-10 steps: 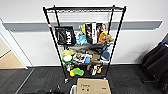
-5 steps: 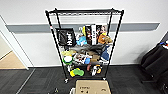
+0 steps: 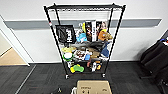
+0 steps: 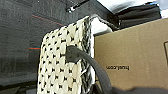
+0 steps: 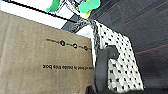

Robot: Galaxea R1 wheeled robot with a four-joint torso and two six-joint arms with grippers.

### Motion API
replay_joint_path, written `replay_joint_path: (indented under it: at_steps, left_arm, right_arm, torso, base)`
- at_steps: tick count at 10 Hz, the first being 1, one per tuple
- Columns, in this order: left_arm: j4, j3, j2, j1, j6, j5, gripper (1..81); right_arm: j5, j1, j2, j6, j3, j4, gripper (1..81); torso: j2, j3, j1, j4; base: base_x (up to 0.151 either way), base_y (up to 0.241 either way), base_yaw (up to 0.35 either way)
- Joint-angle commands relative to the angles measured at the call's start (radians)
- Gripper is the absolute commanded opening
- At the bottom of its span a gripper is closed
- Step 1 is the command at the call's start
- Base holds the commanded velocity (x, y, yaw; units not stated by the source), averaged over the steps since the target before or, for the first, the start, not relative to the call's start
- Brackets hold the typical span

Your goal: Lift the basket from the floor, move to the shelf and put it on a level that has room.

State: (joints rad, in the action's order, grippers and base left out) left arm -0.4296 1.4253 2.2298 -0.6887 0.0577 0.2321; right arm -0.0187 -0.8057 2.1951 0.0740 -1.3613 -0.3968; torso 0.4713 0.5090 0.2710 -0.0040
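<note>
Black wire forms the shelf [image 3: 85, 40], a tall rack on small wheels standing against a pale wall with a grey band, seen in the head view. Its uppermost level [image 3: 85, 7] is a bare wire grid capping the four posts, while the lower tiers are crowded with packets, boxes and toys, among them a green toy [image 3: 77, 68] on the lowest tier. The rack stands on the floor [image 3: 45, 77], dark grey carpet tiles that meet tan wood flooring [image 3: 10, 58] by the doorway at one side. A brown cardboard box [image 3: 93, 87] shows at the lower edge of the head view, in front of the rack. In the left wrist view, the basket [image 4: 60, 62], cream and chunky-woven with a dark rim, shows one end wall with its small dark handle [image 4: 82, 60], and the cardboard box rises from inside it, against the pale liner. The right wrist view shows the basket's opposite end with the other handle [image 5: 102, 67]; the rack's green toys appear just beyond. Whether either gripper is released or clenched on a handle cannot be told from these views.
</note>
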Motion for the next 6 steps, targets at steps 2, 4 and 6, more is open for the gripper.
replay_joint_path:
  at_steps: [2,4,6]
  left_arm:
    - [-0.011,-0.023,-0.025,0.131,0.005,0.039,1.0]
    - [-0.012,-0.025,-0.042,0.126,-0.001,0.041,1.0]
    - [-0.015,-0.026,-0.051,0.123,-0.001,0.041,1.0]
  right_arm:
    - [0.037,0.15,0.008,0.01,0.022,-0.017,1.0]
    - [0.037,0.145,0.027,0.01,0.016,-0.013,1.0]
    - [0.037,0.142,0.031,0.01,0.016,-0.013,1.0]
  torso:
    - [-0.131,-0.05,-0.085,0.0]
    - [-0.188,-0.07,-0.122,0.0]
    - [-0.254,-0.103,-0.165,0.0]
  base:
    - [0.0,0.0,0.0]
    - [0.0,0.0,0.0]
    - [0.0,0.0,0.0]
